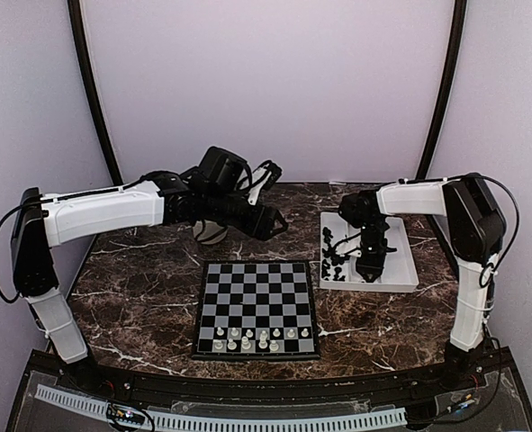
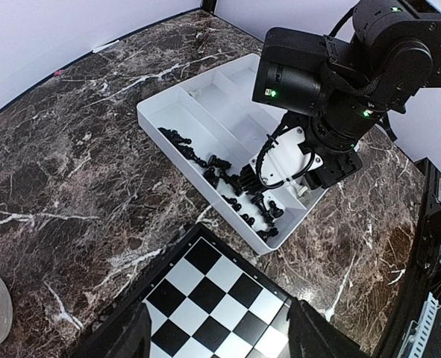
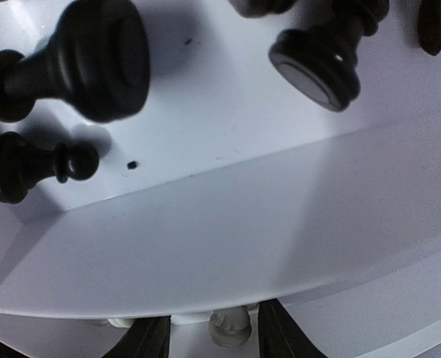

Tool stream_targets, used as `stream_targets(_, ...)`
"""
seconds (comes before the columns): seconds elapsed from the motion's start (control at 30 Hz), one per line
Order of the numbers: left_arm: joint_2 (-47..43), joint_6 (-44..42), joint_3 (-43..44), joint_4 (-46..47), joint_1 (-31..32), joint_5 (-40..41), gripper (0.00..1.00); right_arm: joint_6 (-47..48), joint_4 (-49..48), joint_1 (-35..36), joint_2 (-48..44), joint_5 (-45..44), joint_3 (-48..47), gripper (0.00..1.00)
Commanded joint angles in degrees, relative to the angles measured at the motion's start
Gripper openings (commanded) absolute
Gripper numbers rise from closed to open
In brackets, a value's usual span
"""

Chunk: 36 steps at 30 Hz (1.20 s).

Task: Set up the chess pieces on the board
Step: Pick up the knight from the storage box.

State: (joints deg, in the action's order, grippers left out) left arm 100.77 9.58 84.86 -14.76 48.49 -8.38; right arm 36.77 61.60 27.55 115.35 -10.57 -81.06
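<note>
Dark brown marble table (image 1: 139,297) with white veins, plain pale walls all round. The chessboard (image 1: 256,288) sits dead centre near the arms. So far only white chessmen (image 1: 248,334) are on it, bunched along its 6 o'clock edge in two short rows.

At about 2 o'clock from the board is the white tray (image 1: 402,270). There's a heap of black chessmen (image 1: 330,245) lying in its compartment nearest the board, most of them tipped over.

The right gripper (image 1: 369,265) is poked straight down into that tray. Its wrist view shows it just across a divider (image 3: 227,239) from the black ones, fingers apart with a small white piece (image 3: 229,327) standing between them. There's a visible gap on one side, so it isn't pinched.

The left gripper (image 2: 224,335) hangs above the table at the board's 12 o'clock corner area, jaws spread wide, nothing in them.
</note>
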Motion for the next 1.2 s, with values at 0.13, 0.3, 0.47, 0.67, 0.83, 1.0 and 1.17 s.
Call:
stream_targets(0.13,-4.82,0.8,-2.08,1.72,-0.26,-0.85,0.65,-2.08,1.2,0.4,-1.65,-1.5,2.19,0.36)
stream_targets(0.3,-5.32,1.16,-3.1,2.36,-0.24,-1.58,0.65,-2.27,1.71,0.48,-2.23,-1.47,3.83,0.37)
stream_targets(0.47,-5.69,1.35,-4.02,2.63,-0.24,-2.11,0.65,-2.74,1.56,0.48,-2.24,-1.22,4.94,0.23)
stream_targets(0.67,-5.48,1.4,-4.24,3.08,-0.26,-3.17,0.65,-2.42,2.72,0.49,-6.16,1.81,2.86,0.19)
stream_targets(0.83,-4.05,1.99,-3.1,3.89,-0.27,-4.35,0.65,-1.69,2.94,0.38,-9.79,4.72,1.43,0.16)
stream_targets(1.0,-2.87,4.43,-2.02,5.37,-0.25,-4.48,0.65,-0.3,3.14,0.0,-13.41,9.72,-0.91,0.15)
stream_targets(1.17,0.76,9.39,1.87,5.57,-0.6,-3.95,0.63,1.81,0.56,0.11,-17.21,17.54,-4.36,0.15)
